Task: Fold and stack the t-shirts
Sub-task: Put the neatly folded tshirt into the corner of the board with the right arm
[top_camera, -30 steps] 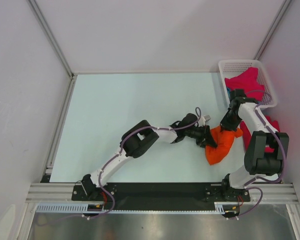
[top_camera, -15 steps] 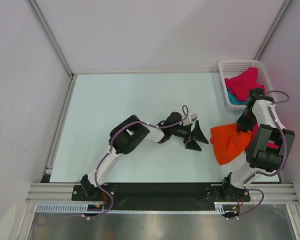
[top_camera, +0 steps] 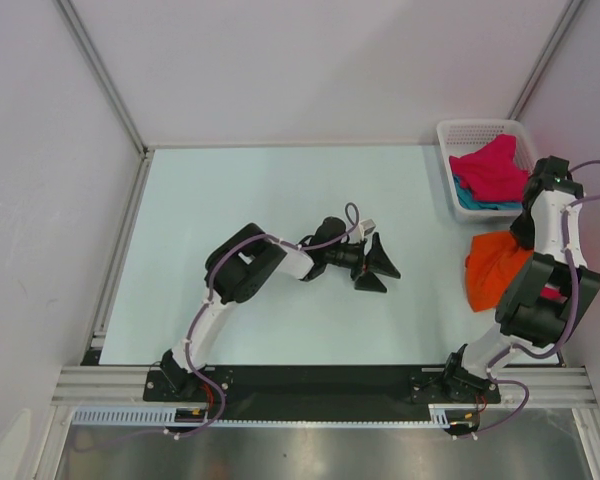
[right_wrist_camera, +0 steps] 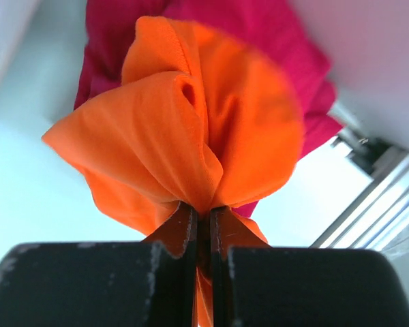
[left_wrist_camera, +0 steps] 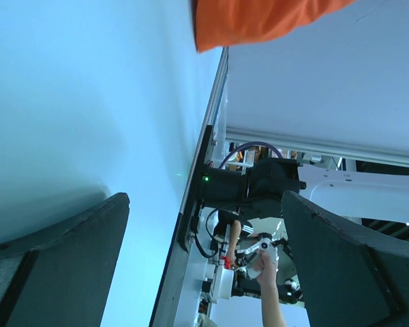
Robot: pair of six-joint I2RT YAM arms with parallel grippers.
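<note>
Top external: orange t-shirt [top_camera: 492, 276] now off left tool [top_camera: 379, 267]

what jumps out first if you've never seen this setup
A bright orange shirt hangs bunched from the shut right tool at the right edge of the table. Mid-table, the left tool gapes wide open, holding nothing. A white basket in the far right corner holds a magenta shirt.

Bunched orange t-shirt [top_camera: 493, 272] hanging near right edge, magenta t-shirt [top_camera: 492, 168] atop teal t-shirt [top_camera: 470, 198] in basket [top_camera: 475, 126]
</note>
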